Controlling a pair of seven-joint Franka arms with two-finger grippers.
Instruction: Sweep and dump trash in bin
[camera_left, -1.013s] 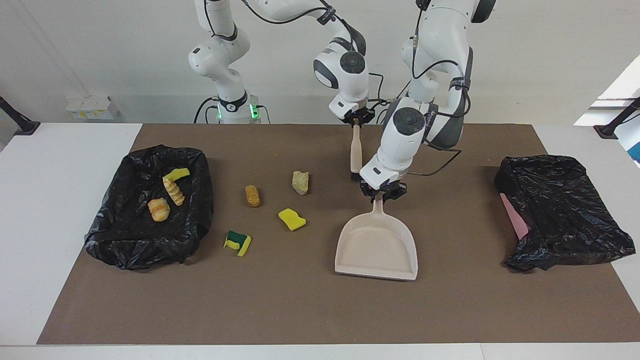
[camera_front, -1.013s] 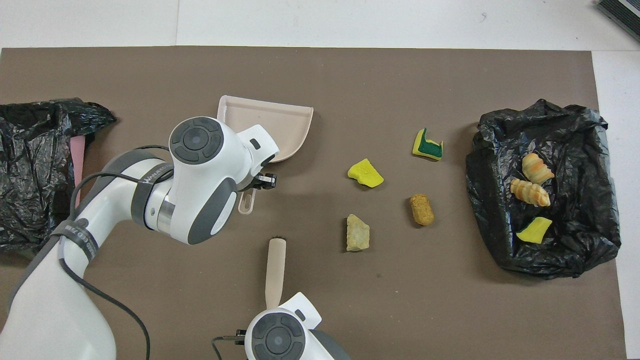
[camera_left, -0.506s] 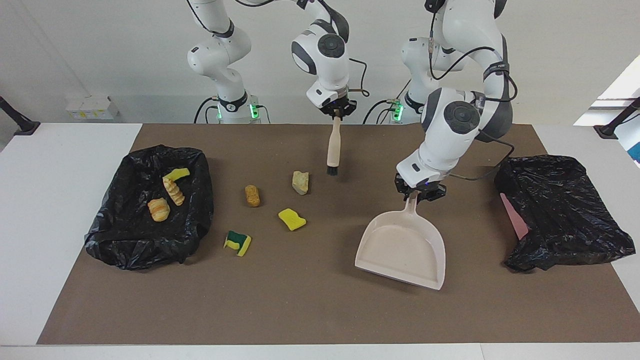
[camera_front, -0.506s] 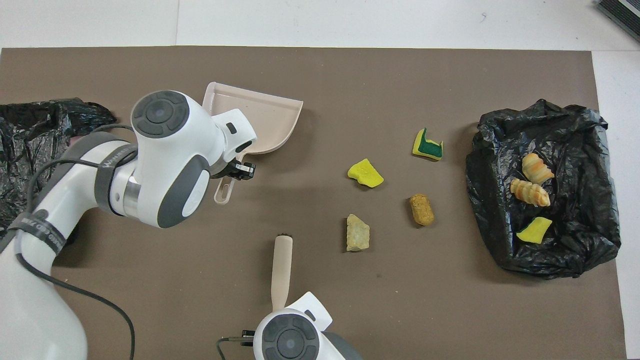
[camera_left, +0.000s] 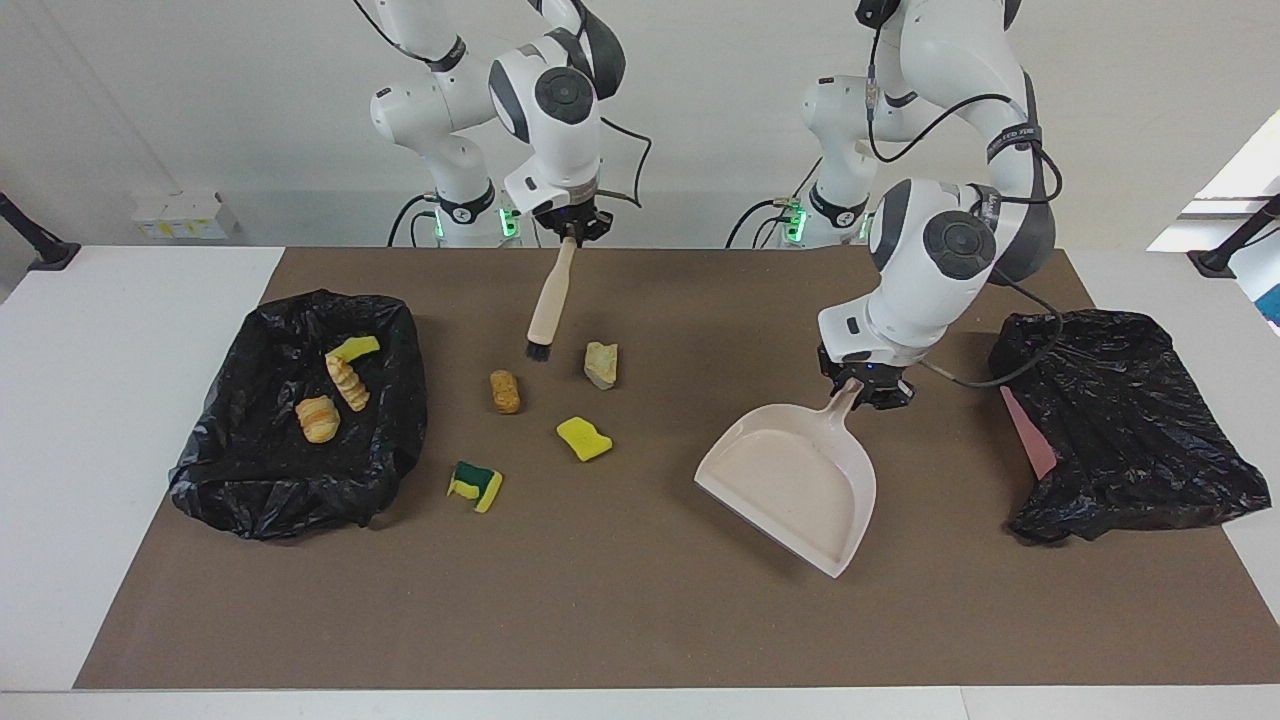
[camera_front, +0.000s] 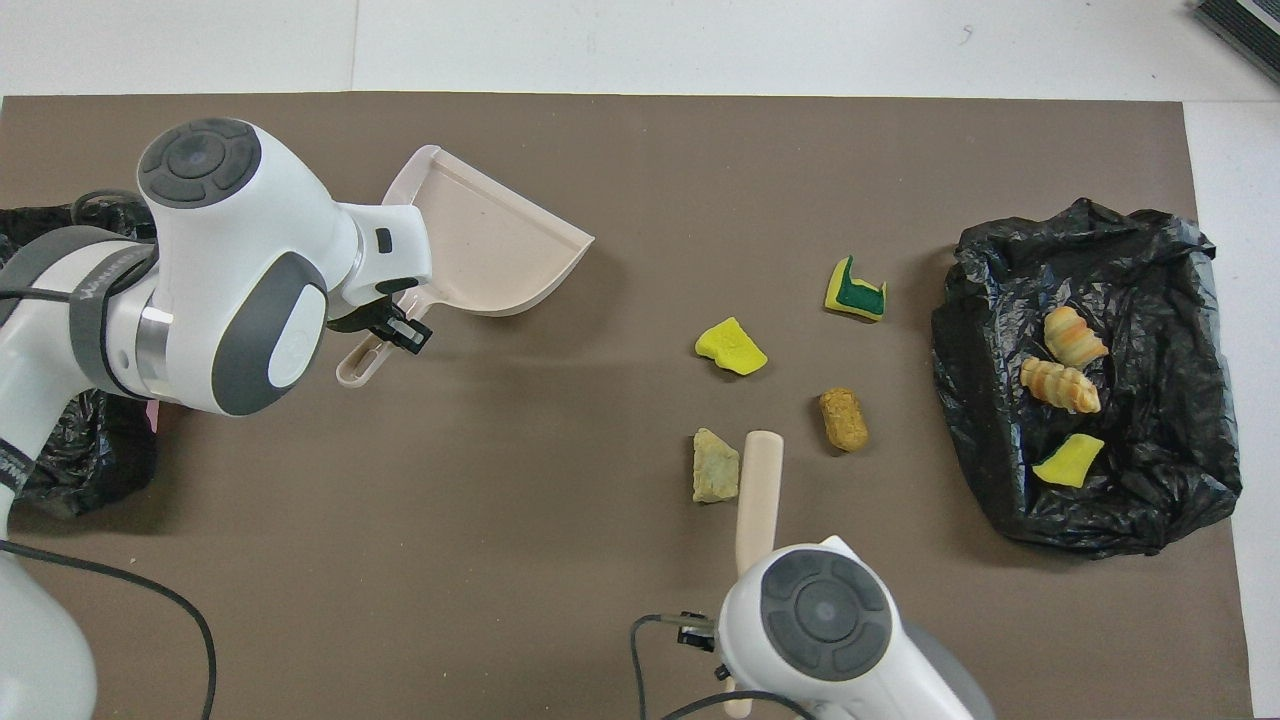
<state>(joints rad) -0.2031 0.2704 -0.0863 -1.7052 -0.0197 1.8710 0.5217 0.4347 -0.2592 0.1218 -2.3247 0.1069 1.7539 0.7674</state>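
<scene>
Over the last second my right claw (camera_left: 568, 236), clamped on the brush (camera_left: 546, 306), had swung toward the right arm's end of the surface (camera_left: 620, 610), bristles now hanging just beside the tan lump (camera_left: 601, 364). My left claw (camera_left: 868, 390), gripping the dustpan (camera_left: 795, 485), had carried it away toward the bag (camera_left: 1125, 425) at the left arm's end, raised and turned. So a sweep looked close, but the pan was far from the trash. Farther from me than the brush lay the brown lump (camera_left: 505, 391), then the yellow sponge (camera_left: 583, 438), then the green-backed sponge (camera_left: 475, 485); three scraps already sat in the lined bin (camera_left: 290, 480).
</scene>
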